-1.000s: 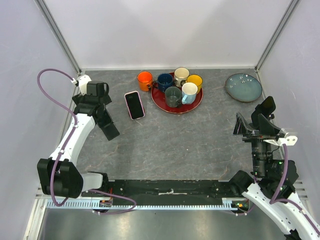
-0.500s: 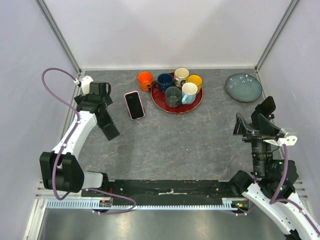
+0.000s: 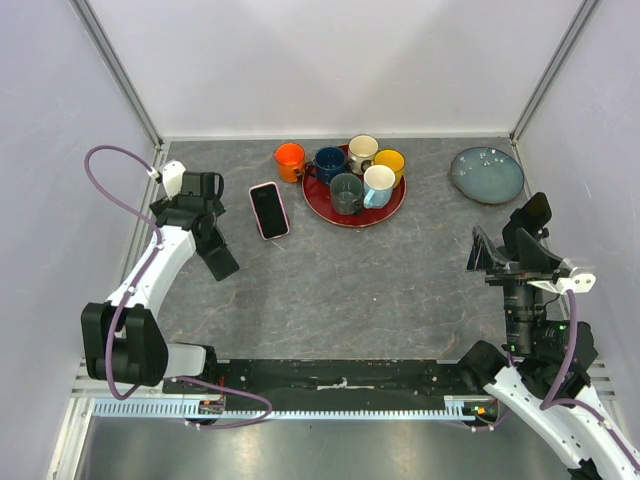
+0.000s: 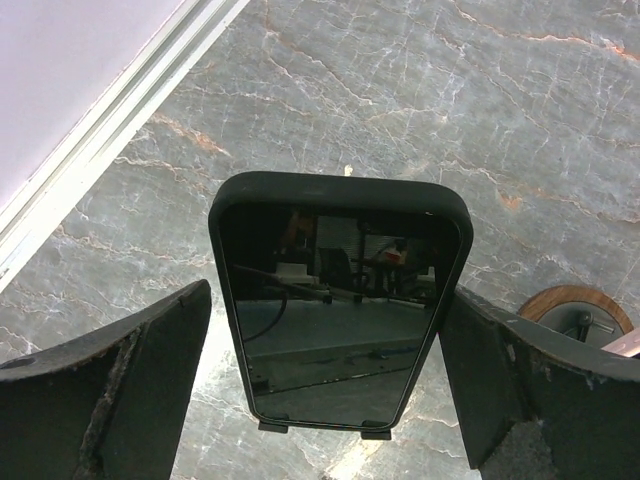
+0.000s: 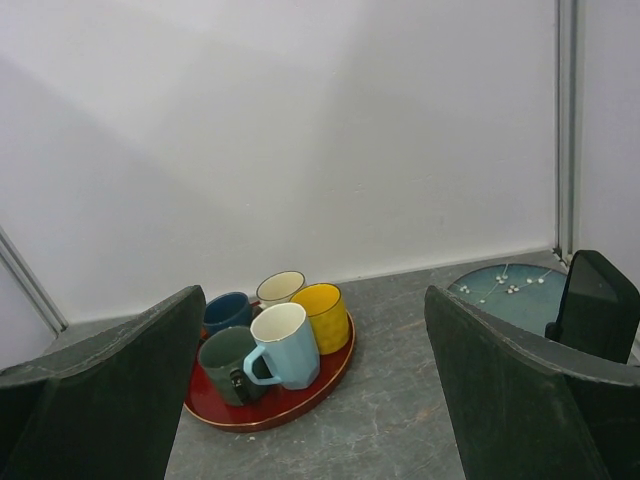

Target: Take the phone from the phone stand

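The phone point(image 4: 340, 310) has a dark case and a black screen. It leans with its bottom edge on two small tabs of the phone stand point(image 4: 273, 427). In the top view it is the dark slab point(image 3: 216, 256) at the left of the table. My left gripper point(image 4: 325, 300) is open, with one finger point(image 4: 120, 390) on each side of the phone and apart from it. From above, my left gripper point(image 3: 203, 200) hangs right at the phone. My right gripper point(image 5: 312, 300) is open and empty, far to the right point(image 3: 508, 252).
A second phone with a pink rim point(image 3: 268, 210) lies flat near a red tray point(image 3: 392, 212) of mugs. An orange mug point(image 3: 289, 158) and a blue-green plate point(image 3: 487, 174) are at the back. The left wall's rail point(image 4: 110, 120) is close. A dark rounded slab point(image 5: 598, 305) stands by my right gripper.
My left wrist has shifted slightly down toward the phone, and its purple cable has swung with it. The phone and the right arm have not moved.
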